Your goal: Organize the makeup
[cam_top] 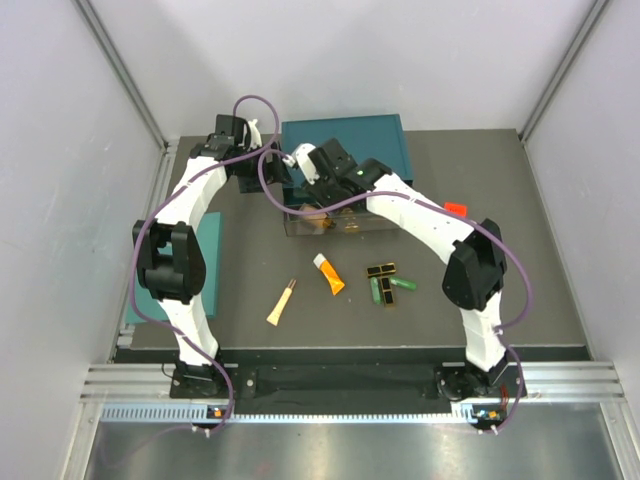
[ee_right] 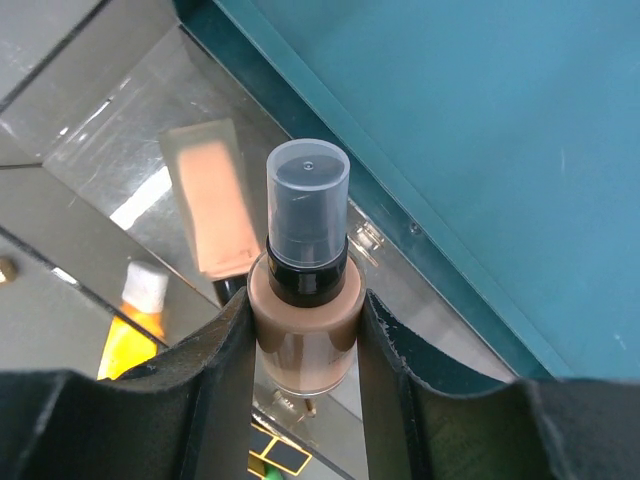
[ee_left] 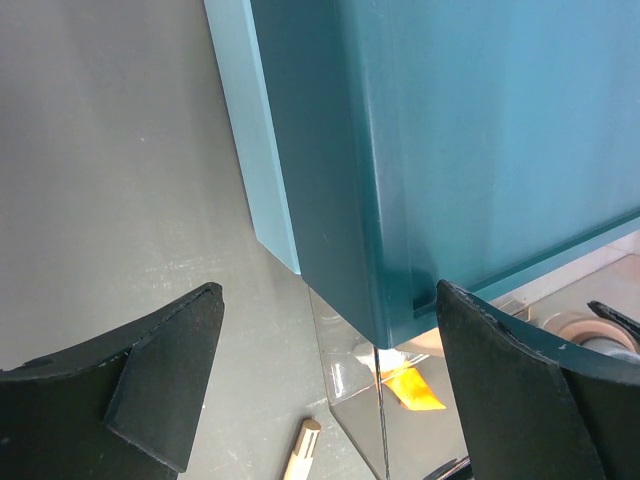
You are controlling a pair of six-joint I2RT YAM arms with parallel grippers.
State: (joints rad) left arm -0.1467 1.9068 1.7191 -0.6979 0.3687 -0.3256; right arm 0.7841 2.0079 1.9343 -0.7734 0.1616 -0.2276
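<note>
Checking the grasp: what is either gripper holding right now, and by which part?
The right gripper clamps the tan bottle by its upper body, just below the black collar. The left gripper is open, holding nothing.

Both arms are the same build: smooth white rounded shells on the left arm (cam_top: 195,200) and right arm (cam_top: 415,212), with chunky black joint blocks (cam_top: 170,262), the biggest at 9 and 3 o'clock in the top view. A purple cable (cam_top: 248,100) loops off each one. Black bases (cam_top: 195,378) sit at 7 and 5 o'clock. The fingers (ee_left: 165,365) are matte black wedges, and the right gripper (ee_right: 307,300) has whitish scuffed edges.
</note>
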